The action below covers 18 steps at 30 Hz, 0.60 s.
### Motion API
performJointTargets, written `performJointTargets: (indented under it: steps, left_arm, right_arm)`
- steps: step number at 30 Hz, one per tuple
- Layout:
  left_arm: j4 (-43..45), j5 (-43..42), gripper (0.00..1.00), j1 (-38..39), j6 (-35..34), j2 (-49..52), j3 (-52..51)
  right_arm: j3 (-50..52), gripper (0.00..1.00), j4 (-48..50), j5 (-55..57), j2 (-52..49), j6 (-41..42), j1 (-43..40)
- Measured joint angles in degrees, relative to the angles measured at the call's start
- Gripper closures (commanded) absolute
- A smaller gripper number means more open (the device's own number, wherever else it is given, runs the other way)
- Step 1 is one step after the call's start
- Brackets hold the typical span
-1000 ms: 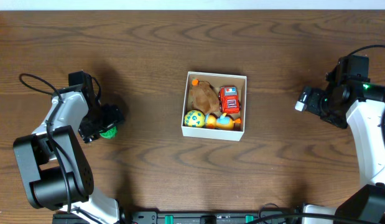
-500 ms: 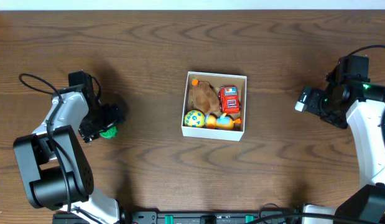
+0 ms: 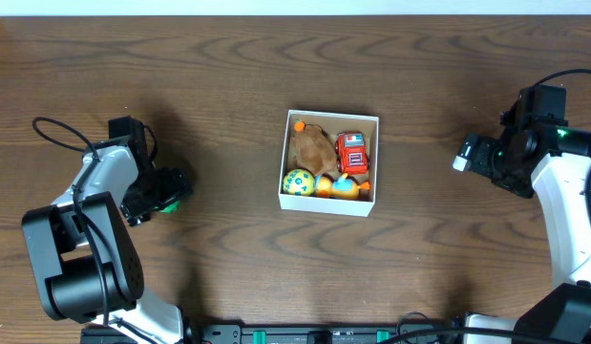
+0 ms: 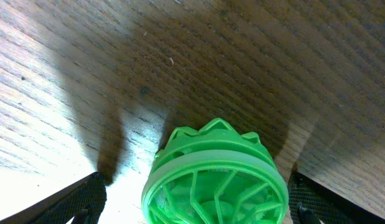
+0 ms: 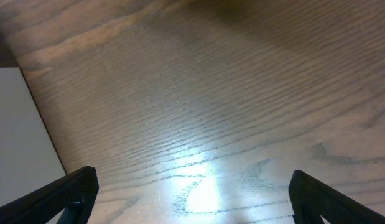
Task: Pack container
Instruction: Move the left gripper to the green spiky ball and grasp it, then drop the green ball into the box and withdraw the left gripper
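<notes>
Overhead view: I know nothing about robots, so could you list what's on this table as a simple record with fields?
Container: white-walled box, open top, at table centre
Inside it: brown plush, red toy truck, yellow-green ball, orange toy
Outside it: green ribbed toy, by the left arm, apart from the box
Left pincer: open, straddling that toy
Right pincer: open, empty, over bare wood
Table: dark wood grain

1 container (image 3: 324, 204) | 1 green toy (image 4: 214, 180) | 1 red car (image 3: 351, 153) | 1 brown plush (image 3: 312, 146)
</notes>
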<state>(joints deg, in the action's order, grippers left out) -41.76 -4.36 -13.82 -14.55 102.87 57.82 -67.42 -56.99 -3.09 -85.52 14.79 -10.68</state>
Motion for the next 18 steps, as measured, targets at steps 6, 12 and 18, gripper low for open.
performJointTargets:
  steps: [6,12,18]
  left_arm:
    - [0.3,-0.3,0.16,0.0,0.1,0.0,-0.1]
    - [1.5,-0.1,0.31,0.0,0.0,0.0,-0.1]
    - [1.6,-0.1,0.46,0.0,0.0,0.0,-0.1]
  right_arm:
    - [0.0,0.01,0.0,0.0,0.0,0.0,0.0]
    - [0.0,0.01,0.0,0.0,0.0,0.0,0.0]
    - [0.0,0.01,0.0,0.0,0.0,0.0,0.0]
